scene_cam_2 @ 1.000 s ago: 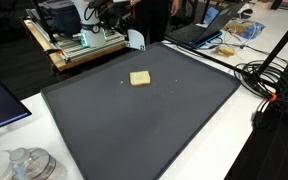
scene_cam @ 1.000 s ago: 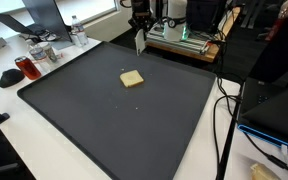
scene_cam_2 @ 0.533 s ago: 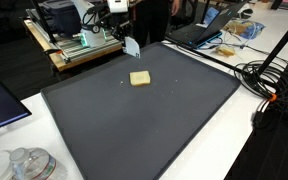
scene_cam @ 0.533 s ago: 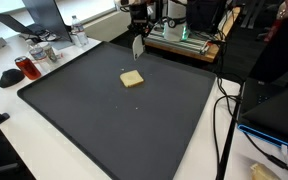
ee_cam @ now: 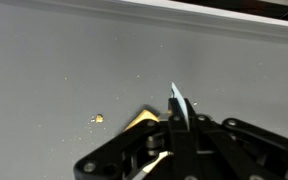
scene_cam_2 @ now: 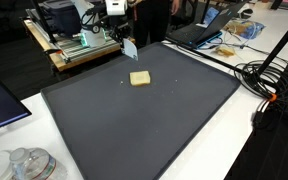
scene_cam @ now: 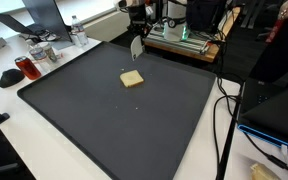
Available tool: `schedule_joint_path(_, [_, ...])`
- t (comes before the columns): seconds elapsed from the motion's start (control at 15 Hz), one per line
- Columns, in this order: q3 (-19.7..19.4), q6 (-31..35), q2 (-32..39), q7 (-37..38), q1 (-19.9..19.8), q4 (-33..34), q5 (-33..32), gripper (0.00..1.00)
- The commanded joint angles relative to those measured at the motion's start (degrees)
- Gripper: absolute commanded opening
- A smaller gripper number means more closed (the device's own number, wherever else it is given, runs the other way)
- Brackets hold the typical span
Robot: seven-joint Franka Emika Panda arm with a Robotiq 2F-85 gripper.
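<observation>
My gripper [scene_cam: 136, 38] hangs over the far edge of a dark grey mat [scene_cam: 94, 125], shut on a thin white flat piece [scene_cam: 136, 46] that points down, slightly tilted. The gripper [scene_cam_2: 126, 38], the piece [scene_cam_2: 130, 47] and the mat [scene_cam_2: 164, 125] show in both exterior views. A tan square piece [scene_cam: 132, 79] lies flat on the mat a short way in front of the gripper, apart from it [scene_cam_2: 140, 78]. In the wrist view the white piece [ee_cam: 179, 103] sticks out between the closed fingers [ee_cam: 180, 126], with the tan square [ee_cam: 142, 120] partly hidden behind them.
A small orange crumb [ee_cam: 98, 119] lies on the mat. A machine with green lights [scene_cam: 184, 35] stands behind the mat. Cables [scene_cam: 224, 110] run along one side, a laptop [scene_cam_2: 199, 30] and clutter [scene_cam: 29, 65] along the others. A white table edge [ee_cam: 184, 12] borders the mat.
My gripper with the white piece has shifted a little from the mat's far edge toward the tan square and lowered slightly. The tan square has not moved.
</observation>
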Motion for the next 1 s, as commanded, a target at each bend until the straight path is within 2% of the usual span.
schedule_joint_path(0.0, [-4.4, 0.2, 0.8, 4.0, 4.6, 0.6, -0.6, 0.01])
schedule_joint_path(0.2, [-4.7, -1.0, 2.2, 13.8, 6.3, 1.2, -0.3, 0.01])
schedule_joint_path(0.53, [-2.9, 2.8, 3.8, 32.4, 7.0, 1.2, -2.2, 0.01])
schedule_joint_path(0.93, [-1.7, 4.0, 8.0, 47.0, 7.0, 4.4, -6.3, 0.01])
